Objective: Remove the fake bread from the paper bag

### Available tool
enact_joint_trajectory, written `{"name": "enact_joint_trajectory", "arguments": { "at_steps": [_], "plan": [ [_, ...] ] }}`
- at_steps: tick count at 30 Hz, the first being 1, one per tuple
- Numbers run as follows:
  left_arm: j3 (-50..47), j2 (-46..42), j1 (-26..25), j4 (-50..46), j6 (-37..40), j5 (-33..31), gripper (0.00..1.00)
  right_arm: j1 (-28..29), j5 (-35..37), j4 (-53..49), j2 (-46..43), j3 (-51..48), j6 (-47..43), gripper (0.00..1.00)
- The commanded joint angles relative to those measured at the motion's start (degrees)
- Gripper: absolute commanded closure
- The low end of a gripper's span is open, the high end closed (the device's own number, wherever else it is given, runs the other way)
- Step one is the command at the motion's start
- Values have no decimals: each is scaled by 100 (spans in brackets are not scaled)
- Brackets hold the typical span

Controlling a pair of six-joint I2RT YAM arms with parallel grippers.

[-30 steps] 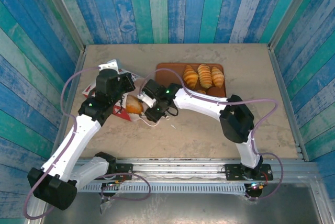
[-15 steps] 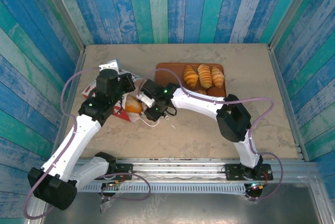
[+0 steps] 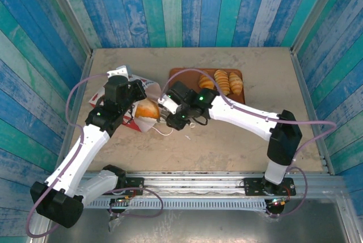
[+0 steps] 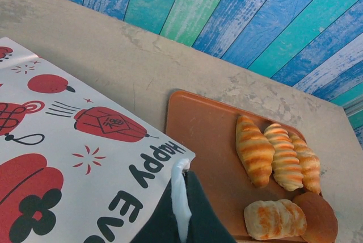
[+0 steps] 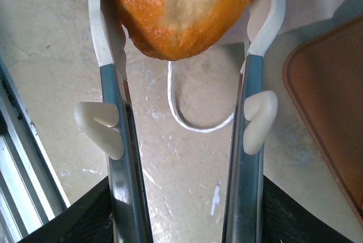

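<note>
Partly out, roll (image 3: 148,108) at paper bag (image 4: 85,141) mouth, croissants (image 4: 253,149) on tray (image 4: 198,124)

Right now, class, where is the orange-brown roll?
In the top view the orange-brown roll sits left of centre at the paper bag's mouth, between the right gripper's fingers, left of the tray.

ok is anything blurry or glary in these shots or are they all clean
Top external: sharp, even light, soft shadows on the table. Left wrist: paper bag print crisp, mild sheen on the croissants. Right wrist: the roll looks slightly soft up close, and the metal fingers catch reflections.
</note>
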Motion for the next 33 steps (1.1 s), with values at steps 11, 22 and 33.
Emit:
{"name": "enact_joint_trajectory", "arguments": {
  "at_steps": [11,22,33],
  "plan": [
    [6,-131,-10,122,-4,-488,100,-580,100,-524,-1567,-1044,-309,44],
    [-9,-209,-6,83,-46,-604,100,-1259,409,-603,-1768,-1134,-529,45],
    [-1,-341,-10,12,-66,-665,100,-1885,384,-416,-1119,-809,-320,45]
  ]
}}
